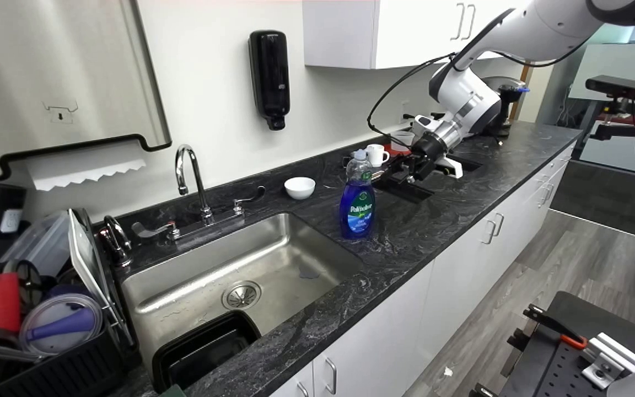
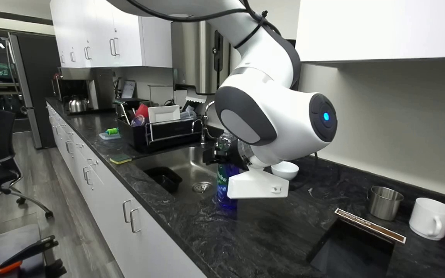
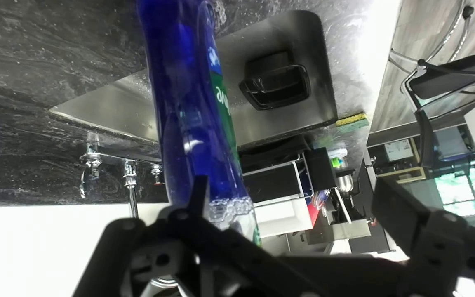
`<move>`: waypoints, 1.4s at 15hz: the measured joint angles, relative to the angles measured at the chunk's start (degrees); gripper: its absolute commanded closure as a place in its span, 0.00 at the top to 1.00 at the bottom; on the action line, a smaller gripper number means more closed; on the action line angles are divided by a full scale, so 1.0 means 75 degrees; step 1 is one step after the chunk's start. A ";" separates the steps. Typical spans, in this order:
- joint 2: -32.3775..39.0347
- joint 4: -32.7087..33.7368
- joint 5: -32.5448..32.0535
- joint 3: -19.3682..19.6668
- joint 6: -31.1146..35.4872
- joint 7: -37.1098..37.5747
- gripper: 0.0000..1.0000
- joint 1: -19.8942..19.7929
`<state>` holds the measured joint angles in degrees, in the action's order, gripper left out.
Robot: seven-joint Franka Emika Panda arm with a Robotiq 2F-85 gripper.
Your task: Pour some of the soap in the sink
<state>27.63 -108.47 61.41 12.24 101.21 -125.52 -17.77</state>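
The soap (image 1: 358, 208), a clear bottle of blue liquid with a pale cap, stands upright on the counter beside the sink (image 1: 290, 270). My gripper (image 1: 389, 170) is level with the bottle's upper part, on the side away from the basin. In the wrist view, which is upside down, the open gripper (image 3: 299, 196) has its fingers (image 3: 400, 206) wide apart. One finger partly covers the soap (image 3: 192, 123) near its shoulder, and the bottle's top is hidden behind the gripper. Whether finger and bottle touch, I cannot tell. The arm partly hides the soap (image 2: 226, 181) in an exterior view.
A black tub (image 1: 207, 347) sits in the basin. Behind it rises the faucet (image 1: 193, 176). A white bowl (image 1: 299, 188) and a white mug (image 1: 376, 155) are along the wall. The loaded dish rack (image 2: 133, 137) stands beyond the sink, near a sponge (image 2: 121, 158).
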 measured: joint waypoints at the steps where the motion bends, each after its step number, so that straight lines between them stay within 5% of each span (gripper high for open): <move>1: 0.0000 0.0000 0.0000 0.0000 -0.0002 0.0000 1.00 -0.0002; 15: 0.0000 -0.0021 -0.0010 0.0020 0.0003 -0.0056 1.00 -0.0038; 21: 0.0234 -0.0077 0.0000 0.0075 0.0107 -0.1159 1.00 -0.0404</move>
<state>29.39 -109.05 61.40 12.80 102.00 -134.21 -20.79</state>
